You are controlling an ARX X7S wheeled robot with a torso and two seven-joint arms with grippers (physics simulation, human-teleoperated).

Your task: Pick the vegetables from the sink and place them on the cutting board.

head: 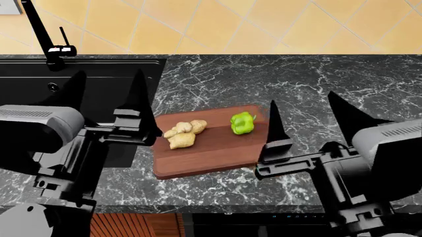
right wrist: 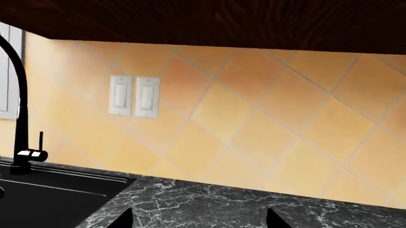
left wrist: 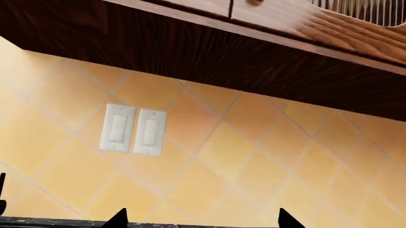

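Note:
In the head view the reddish-brown cutting board (head: pixel 211 155) lies on the grey marbled counter. The tan ginger root (head: pixel 184 134) lies on its left part and the lime-green bell pepper (head: pixel 242 123) stands on its right part. The black sink (head: pixel 86 91) is at the back left; no vegetable shows in it. My left gripper (head: pixel 108 98) is open and empty, raised over the sink's right side, left of the board. My right gripper (head: pixel 307 116) is open and empty, raised right of the board. Both wrist views face the tiled wall, with only the fingertips (left wrist: pixel 118 219) (right wrist: pixel 124 219) showing wide apart.
The tall black faucet (head: pixel 46 37) stands at the sink's back and also shows in the right wrist view (right wrist: pixel 19 123). Two white wall switches (left wrist: pixel 133 129) sit on the orange tiled backsplash under dark wooden cabinets (left wrist: pixel 254 52). The counter's front edge (head: pixel 224 210) runs below the board.

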